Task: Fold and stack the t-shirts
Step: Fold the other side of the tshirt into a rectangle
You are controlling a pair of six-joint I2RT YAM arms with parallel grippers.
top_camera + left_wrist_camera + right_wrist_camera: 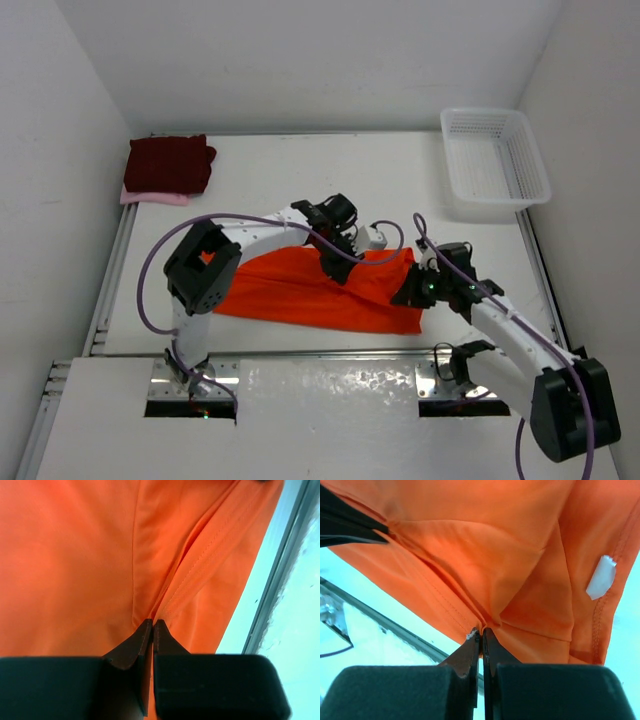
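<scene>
The bright orange t-shirt (320,290) lies spread across the table's middle, partly folded. My left gripper (337,268) is shut on a fold of it near its middle; the left wrist view shows the pinched cloth (100,570) at my fingertips (152,625). My right gripper (412,290) is shut on the shirt's right edge; the right wrist view shows the gathered cloth (485,560) between the tips (481,631) and a white label (601,577). The dark maroon t-shirt (168,163) lies folded on the light pink one (152,198) at the far left.
A white plastic lattice basket (494,160) stands at the far right corner. A metal rail (330,352) runs along the table's near edge. White walls close in the left, back and right sides.
</scene>
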